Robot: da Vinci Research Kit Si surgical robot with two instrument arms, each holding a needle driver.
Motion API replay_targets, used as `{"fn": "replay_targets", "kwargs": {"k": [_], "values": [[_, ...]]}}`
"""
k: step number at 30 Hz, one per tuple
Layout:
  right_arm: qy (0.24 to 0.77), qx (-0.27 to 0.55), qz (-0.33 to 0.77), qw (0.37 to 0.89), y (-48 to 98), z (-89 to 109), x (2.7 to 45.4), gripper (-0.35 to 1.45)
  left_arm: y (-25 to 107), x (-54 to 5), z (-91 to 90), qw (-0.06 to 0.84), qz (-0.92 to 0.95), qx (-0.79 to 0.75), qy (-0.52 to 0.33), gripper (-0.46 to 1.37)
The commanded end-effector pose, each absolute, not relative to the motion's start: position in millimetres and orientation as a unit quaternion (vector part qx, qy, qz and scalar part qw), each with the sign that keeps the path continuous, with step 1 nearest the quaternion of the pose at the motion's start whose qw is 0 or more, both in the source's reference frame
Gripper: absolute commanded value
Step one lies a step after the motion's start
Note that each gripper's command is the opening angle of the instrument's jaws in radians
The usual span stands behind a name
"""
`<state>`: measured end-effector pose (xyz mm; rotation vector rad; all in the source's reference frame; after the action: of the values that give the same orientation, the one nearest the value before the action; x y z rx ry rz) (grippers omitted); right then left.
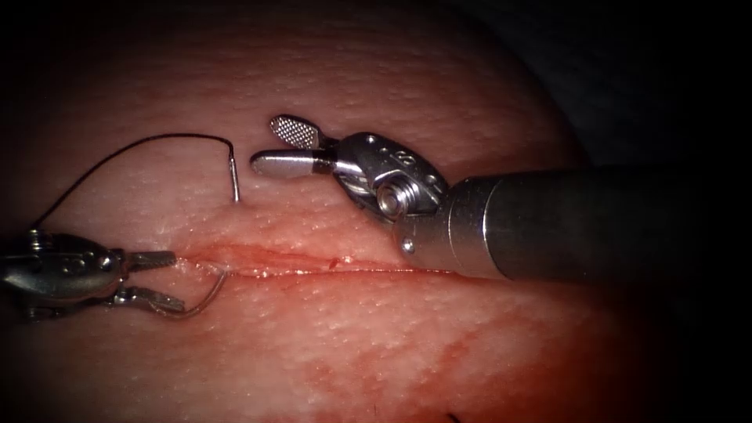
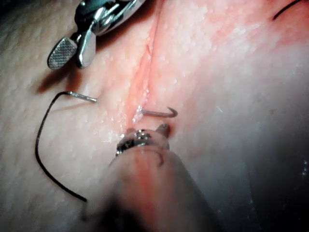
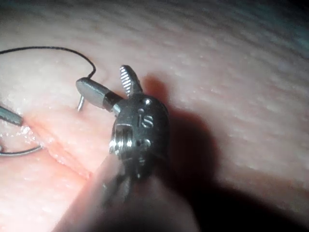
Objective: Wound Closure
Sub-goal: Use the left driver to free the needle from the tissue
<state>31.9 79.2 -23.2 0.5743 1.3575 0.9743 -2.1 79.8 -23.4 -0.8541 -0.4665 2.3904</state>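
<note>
Currently the needle (image 1: 205, 296) sits in the tissue (image 1: 407, 345), passing under the cut (image 1: 313, 266) near its left end. Its swaged end stands up out of the surface on the far side of the cut (image 1: 235, 180), with the thread (image 1: 133, 153) arching away from it toward the left. Its pointed end emerges on the near side and curves toward the left claw (image 1: 160, 280).

Left claw: jaws parted a moderate amount, one jaw above the line of the cut, the other below it. The lower jaw lies touching or just beside the emerging needle tip — whether it has hold of the tip cannot be told. In the left wrist view the needle's exposed tip (image 2: 161, 113) shows just beyond the left tool's end, apart from it.

Right claw (image 1: 278, 149): jaws wide open, holding nothing. It hovers on the far side of the cut, just beside the standing swaged end, the lower jaw pointing toward it without touching.

Orientation: the needle's long axis runs across the cut, roughly at right angles to it — swaged end far, point near.

Red fluid (image 1: 258, 258) lines the cut and stains the near tissue.
</note>
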Motion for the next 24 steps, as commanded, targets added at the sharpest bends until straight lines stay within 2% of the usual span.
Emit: {"fn": "replay_targets", "kwargs": {"k": [1, 11, 18, 24], "values": [[0.597, 0.258, 0.419, 0.634, 79.2, -23.1, 31.9, 1.15, 79.8, -2.3, -23.3, 0.262, 0.894, -0.321, -0.170, 0.30], [0.602, 0.268, 0.405, 0.634, 79.1, -22.3, 31.4, 1.12, 79.6, -4.9, -23.4, 0.162, 0.902, -0.372, -0.146, 0.06], [0.605, 0.268, 0.403, 0.632, 79.3, -22.1, 30.7, 1.10, 79.5, -5.2, -23.6, 0.132, 0.899, -0.396, -0.131, 0.10], [0.605, 0.271, 0.403, 0.631, 79.0, -21.9, 30.7, 1.08, 79.9, -5.9, -24.3, 0.135, 0.893, -0.410, -0.129, 0.23]]}}
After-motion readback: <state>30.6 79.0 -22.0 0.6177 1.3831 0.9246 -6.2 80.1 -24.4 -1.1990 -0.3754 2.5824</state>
